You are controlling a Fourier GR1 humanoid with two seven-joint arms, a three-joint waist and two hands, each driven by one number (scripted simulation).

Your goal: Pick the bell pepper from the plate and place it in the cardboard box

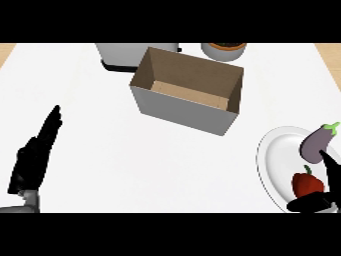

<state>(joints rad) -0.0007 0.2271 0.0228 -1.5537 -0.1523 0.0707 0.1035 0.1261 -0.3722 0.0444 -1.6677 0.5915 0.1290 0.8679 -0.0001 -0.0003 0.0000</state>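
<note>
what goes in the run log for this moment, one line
right robot hand open beside bell pepper | pepper on plate | cardboard box without pepper | left robot hand open

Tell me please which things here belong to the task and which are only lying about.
Belong to the task: red bell pepper, white plate, cardboard box, right hand beside the pepper.

Only lying about: eggplant on the same plate, grey appliance, bowl, left hand resting at the left.

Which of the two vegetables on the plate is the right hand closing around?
The red bell pepper, at the plate's near end. The right hand brackets it with fingers and thumb, while the purple eggplant lies beyond it.
</note>
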